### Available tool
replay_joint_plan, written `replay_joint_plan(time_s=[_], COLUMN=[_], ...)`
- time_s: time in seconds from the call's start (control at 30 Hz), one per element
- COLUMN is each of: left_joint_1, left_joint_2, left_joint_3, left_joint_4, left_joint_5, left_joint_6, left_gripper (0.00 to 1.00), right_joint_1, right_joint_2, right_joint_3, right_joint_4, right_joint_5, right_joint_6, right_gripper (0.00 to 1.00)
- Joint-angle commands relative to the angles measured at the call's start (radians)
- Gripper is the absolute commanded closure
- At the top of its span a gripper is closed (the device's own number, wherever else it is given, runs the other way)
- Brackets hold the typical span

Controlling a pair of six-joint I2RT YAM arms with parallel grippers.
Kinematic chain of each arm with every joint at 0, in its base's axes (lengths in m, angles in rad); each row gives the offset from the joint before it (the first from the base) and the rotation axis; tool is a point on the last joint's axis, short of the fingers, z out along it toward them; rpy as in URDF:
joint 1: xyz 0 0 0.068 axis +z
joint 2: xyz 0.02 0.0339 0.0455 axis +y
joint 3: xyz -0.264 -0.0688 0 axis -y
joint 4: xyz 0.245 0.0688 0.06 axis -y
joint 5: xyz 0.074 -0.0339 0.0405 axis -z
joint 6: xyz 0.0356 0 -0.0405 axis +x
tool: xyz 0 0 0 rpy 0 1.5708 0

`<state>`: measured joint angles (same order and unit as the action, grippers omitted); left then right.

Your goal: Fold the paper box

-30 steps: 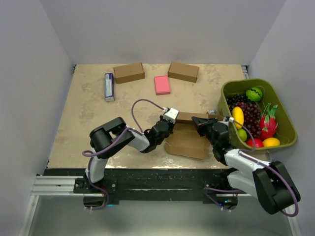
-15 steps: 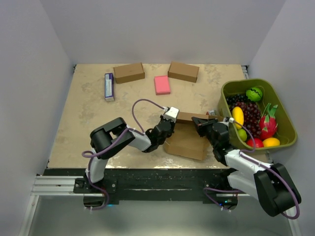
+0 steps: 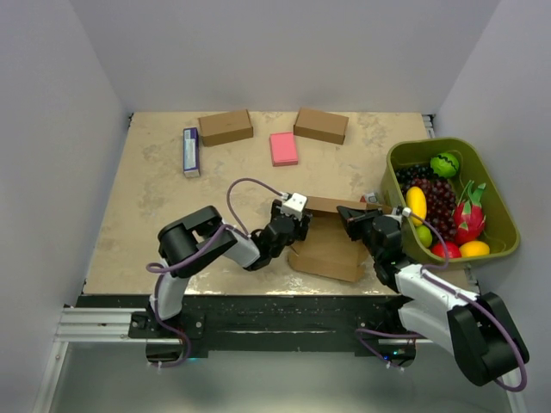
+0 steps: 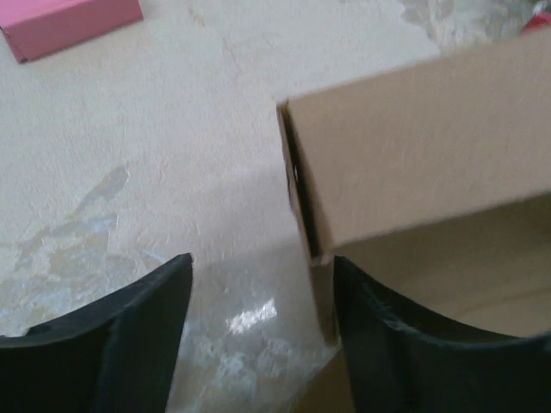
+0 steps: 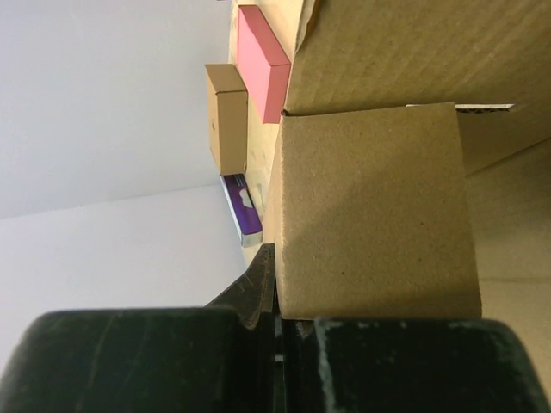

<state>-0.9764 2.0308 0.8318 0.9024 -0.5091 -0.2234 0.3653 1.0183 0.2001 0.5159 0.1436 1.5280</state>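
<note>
Only wrist views show it: left gripper (image 4: 263,268) parted at paper box (image 4: 430,146) corner, right gripper (image 5: 277,320) closed, bare table (image 4: 172,146) leftward.

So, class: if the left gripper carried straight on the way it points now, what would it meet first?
Probably the paper box: its raised panel's end stands just ahead of one finger of the left gripper; the other faces bare table. Depth is unclear.

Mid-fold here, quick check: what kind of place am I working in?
Probably a lab test cell: plain white walls box in the table, an aluminium rail runs along its near edge, and a green basket holds toy-looking fruit.
</note>
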Motion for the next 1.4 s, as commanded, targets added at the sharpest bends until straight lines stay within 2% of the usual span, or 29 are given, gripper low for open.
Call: replay_joint_plan(time_s=[0.0,0.1,0.23,0.3,0.43,0.57,0.73,0.83,1.03,1.13,1.23,1.37], left_joint_1=[0.007,0.008,0.01,0.019,0.065,0.223,0.39,0.499,0.678,0.744,0.766,0.769], left_joint_2=[-0.075,-0.15,-0.291,-0.349,-0.565,-0.759,-0.966,-1.04,-1.002,-0.963,-0.926,-0.897], left_joint_3=[-0.091,-0.163,-0.243,-0.26,-0.296,-0.3,-0.229,-0.186,-0.015,0.051,0.102,0.092], left_joint_4=[0.072,0.102,0.093,0.046,-0.107,-0.357,-0.67,-0.764,-0.98,-1.034,-1.051,-0.993], left_joint_5=[0.061,0.11,0.219,0.248,0.367,0.503,0.608,0.729,0.951,0.96,0.923,0.865], left_joint_6=[-0.034,-0.027,-0.031,-0.047,-0.109,-0.24,-0.295,-0.326,-0.24,-0.163,-0.114,-0.077], left_gripper=[0.19,0.11,0.04,0.03,0.02,0.01,0.0,0.0,0.0,0.0,0.0,0.0], right_joint_1=[-0.011,-0.011,-0.011,-0.011,0.007,0.055,0.104,0.147,0.242,0.3,0.349,0.383], right_joint_2=[0.002,-0.001,0.014,0.028,0.045,0.052,0.081,0.127,0.301,0.397,0.488,0.554], right_joint_3=[-0.039,-0.044,-0.044,-0.042,-0.031,0.007,0.047,0.081,0.139,0.196,0.251,0.309], right_joint_4=[-0.119,-0.117,-0.096,-0.076,-0.033,-0.024,0.022,0.045,0.196,0.259,0.314,0.343], right_joint_5=[0.037,0.036,0.024,0.008,-0.009,0.005,0.002,0.014,0.013,0.02,0.027,0.027], right_joint_6=[0.018,0.018,0.014,0.014,0.003,-0.005,-0.002,0.0,0.034,0.043,0.049,0.032], right_gripper=[1.0,1.0,1.0,1.0,1.0,1.0,1.0,1.0,1.0,1.0,1.0,1.0])
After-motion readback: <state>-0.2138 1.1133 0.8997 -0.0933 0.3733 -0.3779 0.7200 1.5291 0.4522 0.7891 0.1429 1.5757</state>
